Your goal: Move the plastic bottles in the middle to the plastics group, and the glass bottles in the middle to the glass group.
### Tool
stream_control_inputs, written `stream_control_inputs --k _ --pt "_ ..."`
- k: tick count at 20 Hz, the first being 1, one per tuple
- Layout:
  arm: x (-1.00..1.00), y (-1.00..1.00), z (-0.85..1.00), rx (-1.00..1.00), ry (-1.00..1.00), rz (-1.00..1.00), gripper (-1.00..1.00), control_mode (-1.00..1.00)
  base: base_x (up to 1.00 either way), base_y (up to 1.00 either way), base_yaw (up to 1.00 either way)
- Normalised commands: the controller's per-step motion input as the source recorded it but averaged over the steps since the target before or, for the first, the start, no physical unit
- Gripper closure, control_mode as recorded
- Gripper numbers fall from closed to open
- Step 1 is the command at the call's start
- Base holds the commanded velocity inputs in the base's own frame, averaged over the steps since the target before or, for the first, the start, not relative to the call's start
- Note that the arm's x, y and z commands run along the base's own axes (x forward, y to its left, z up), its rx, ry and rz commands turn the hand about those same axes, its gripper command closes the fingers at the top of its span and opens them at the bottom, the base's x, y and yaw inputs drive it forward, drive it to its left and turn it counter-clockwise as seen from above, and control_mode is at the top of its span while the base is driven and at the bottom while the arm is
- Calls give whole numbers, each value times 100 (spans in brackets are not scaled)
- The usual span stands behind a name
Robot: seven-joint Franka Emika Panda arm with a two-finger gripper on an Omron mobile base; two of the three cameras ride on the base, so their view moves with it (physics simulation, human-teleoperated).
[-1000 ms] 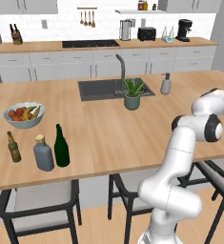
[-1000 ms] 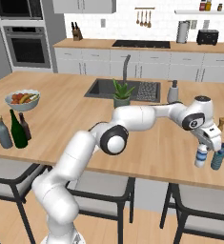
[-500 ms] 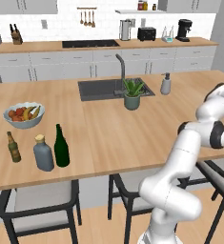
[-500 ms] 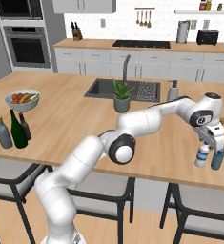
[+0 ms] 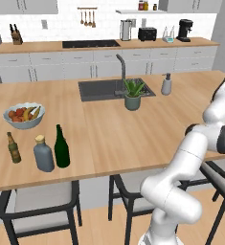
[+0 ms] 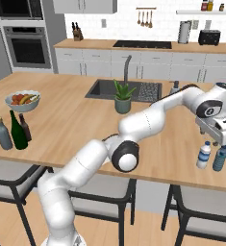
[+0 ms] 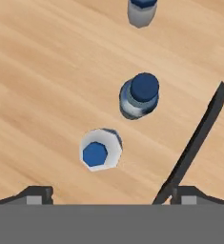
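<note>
The small clear plastic water bottle (image 6: 204, 154) with a blue cap stands upright on the counter near its front right edge, beside a blue-capped bottle (image 6: 220, 158). My gripper (image 6: 214, 141) hangs just above them, open and holding nothing. In the hand view the water bottle (image 7: 100, 149) sits below and between my fingers, apart from them, with the blue-capped bottle (image 7: 139, 95) beyond it. At the counter's left end stand the squat grey-blue glass bottle (image 5: 43, 153) and the dark green wine bottle (image 5: 61, 147), close to a brown beer bottle (image 5: 13, 147).
A fruit bowl (image 5: 24, 115) sits behind the left bottles. A potted plant (image 5: 132, 94) and a grey pump dispenser (image 5: 166, 84) stand by the sink (image 5: 99, 88). Another blue-capped bottle (image 7: 142, 9) stands further off. Stools line the counter's front edge.
The jaws have spread wide and let go of the water bottle, which now stands free on the counter. The hand has lifted slightly above it.
</note>
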Motion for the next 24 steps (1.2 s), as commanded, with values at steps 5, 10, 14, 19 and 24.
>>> stream_control_inputs --k 5,10,14,19,24 --pt "-52 100 0 -19 0 5 -100 -100 0 0 0" --pt "-45 100 -27 -24 0 0 -100 -100 0 0 0" --pt "-57 81 -76 -27 -12 2 -100 -100 0 0 0" --pt "-66 53 -100 -44 -26 4 -100 -100 0 0 0" --pt "-57 61 -89 -42 -29 18 -100 -100 0 0 0"
